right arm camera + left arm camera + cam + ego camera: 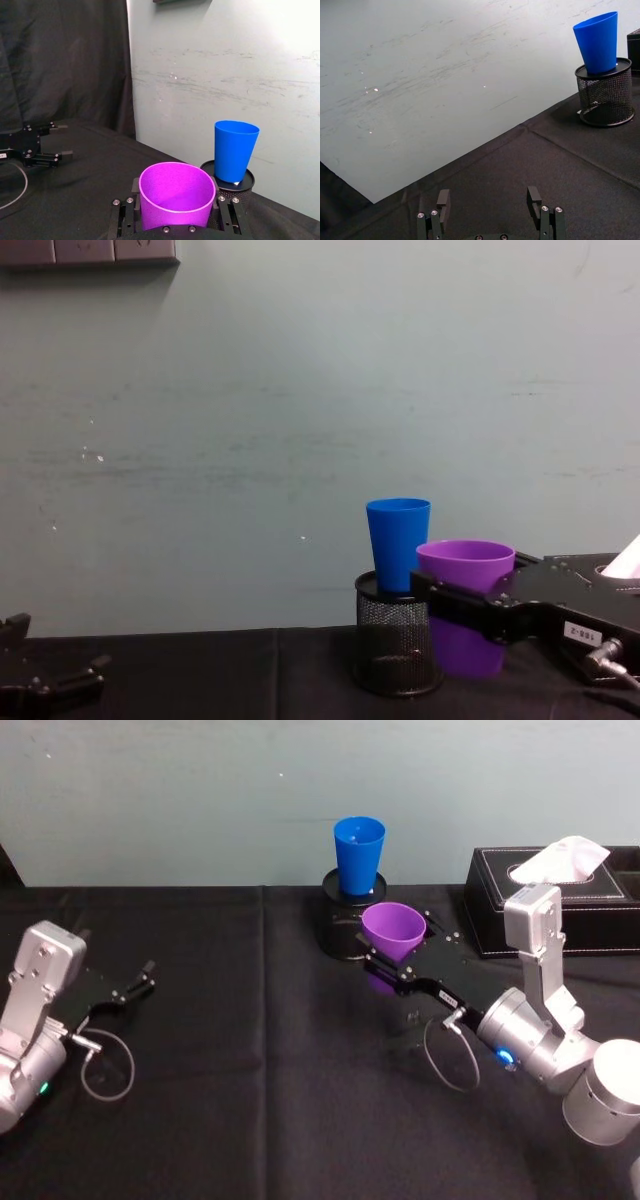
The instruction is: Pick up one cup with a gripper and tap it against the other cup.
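Cloth, black and creased, is spread over the table (250, 1120), and a pale wall is seen behind it. At the far right of the table a black tissue box (560, 910) is set, with a white tissue pulled up from its slot. The silver-grey right arm (545, 1020) is stretched in from the right, and the left arm (40, 1010) is parked low at the left edge. A black mesh pen holder (340, 935) is placed at the back middle, and the blue cup (359, 855) is seated upright on its flat closed top. The purple cup (393, 925) is gripped at its sides by the right pincer (398, 955), mouth up, just beside the holder on the robot's right and a little nearer. Its base appears lifted off the cloth, and a gap is seen between it and the blue cup. The left pincer (145, 978) is held wide apart with nothing between its fingers
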Available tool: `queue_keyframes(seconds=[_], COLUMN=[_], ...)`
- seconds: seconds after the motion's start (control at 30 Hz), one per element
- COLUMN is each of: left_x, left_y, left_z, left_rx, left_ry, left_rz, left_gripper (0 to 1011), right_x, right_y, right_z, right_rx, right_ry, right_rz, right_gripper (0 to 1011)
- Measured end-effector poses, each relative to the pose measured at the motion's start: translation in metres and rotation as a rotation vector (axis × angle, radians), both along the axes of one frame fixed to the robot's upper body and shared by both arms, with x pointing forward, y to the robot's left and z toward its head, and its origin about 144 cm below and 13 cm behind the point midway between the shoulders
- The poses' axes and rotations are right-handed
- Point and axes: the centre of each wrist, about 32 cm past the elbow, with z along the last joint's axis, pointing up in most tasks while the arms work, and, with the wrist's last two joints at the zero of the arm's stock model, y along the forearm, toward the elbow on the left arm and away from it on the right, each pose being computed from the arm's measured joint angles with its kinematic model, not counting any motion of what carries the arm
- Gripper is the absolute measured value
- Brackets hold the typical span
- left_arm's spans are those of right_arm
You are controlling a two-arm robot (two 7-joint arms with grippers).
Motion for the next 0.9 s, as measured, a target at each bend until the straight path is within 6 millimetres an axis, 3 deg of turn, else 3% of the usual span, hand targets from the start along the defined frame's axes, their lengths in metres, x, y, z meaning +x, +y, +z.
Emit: queue_keyframes(seconds=[0.9], left_x=[0.0000], left_y=[0.0000], left_z=[0.0000], left_rx=[0.000], left_ry=[0.000], left_rz=[0.000], left_gripper=[1000], right_x=[0.0002], right_y=[0.0000], right_z=[-0.0017], right_rx=[0.000], right_ry=[0.002], right_rz=[0.001], right_gripper=[751])
